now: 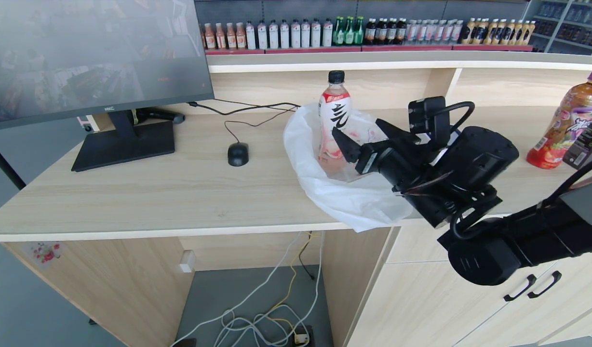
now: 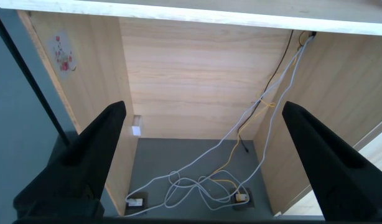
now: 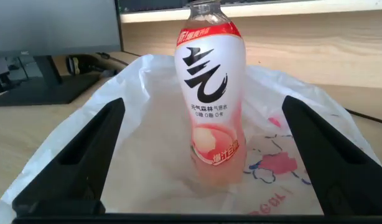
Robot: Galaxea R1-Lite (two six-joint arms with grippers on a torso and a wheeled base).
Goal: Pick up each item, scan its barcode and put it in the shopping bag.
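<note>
Head view: our right end effector (image 1: 357, 131) hangs apart before the bottle (image 1: 334, 113) upright in the shopping bag (image 1: 358, 205); our left end effector (image 2: 203, 106) is apart too.

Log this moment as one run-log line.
bottle: upright in shopping bag | right hand: open, facing bottle | left hand: open, facing space under counter

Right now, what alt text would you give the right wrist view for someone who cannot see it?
A pink drink bottle stands upright in an open white plastic bag on a wooden counter. The open end effector frames it, a dark finger on each side, not touching it. A monitor base sits behind.
</note>
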